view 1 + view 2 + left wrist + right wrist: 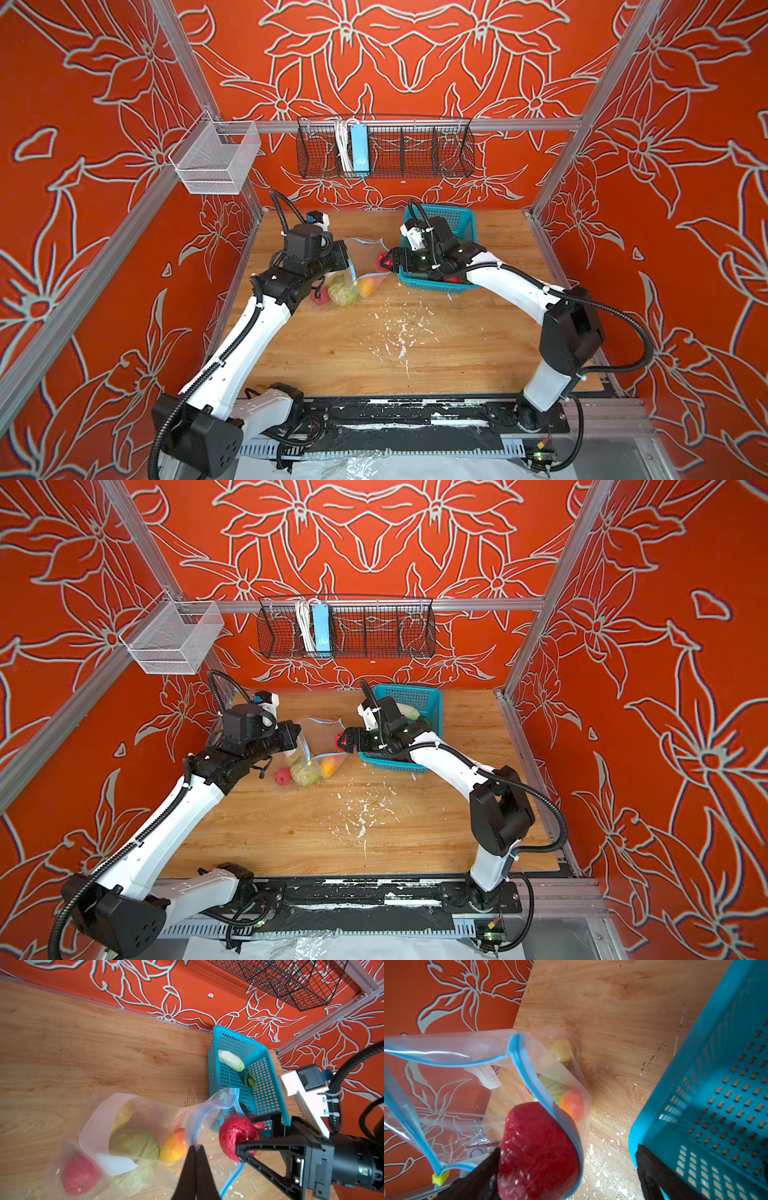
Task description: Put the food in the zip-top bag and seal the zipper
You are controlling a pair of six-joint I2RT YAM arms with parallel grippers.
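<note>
Left fingers (187, 1172): clenched on the mouth edge of the zip-top bag (145, 1109), holding it lifted open.
Right fingers (654, 1176): spread wide, gripping nothing; the red fruit (537, 1153) leans on one, well apart from the other.
Bag: lies on the tabletop (374, 353) between the arms, just beside the teal basket (268, 1076); cabbage (135, 1142), pepper (173, 1147) and potato (123, 1115) are inside.
Fruit risk: the red fruit sits at the mouth against the zipper (529, 1076). If it tips over that rim, you lose it onto the tabletop.
Pinch risk: the film is thin and slippery. If your left pinch slides, the mouth sags shut.
Withdrawal risk: pull the right fingers back carelessly and you likely snag the film, dragging the bag over.
Remaining: the white radish (230, 1059) lies in the basket, and the zipper is unsealed.
</note>
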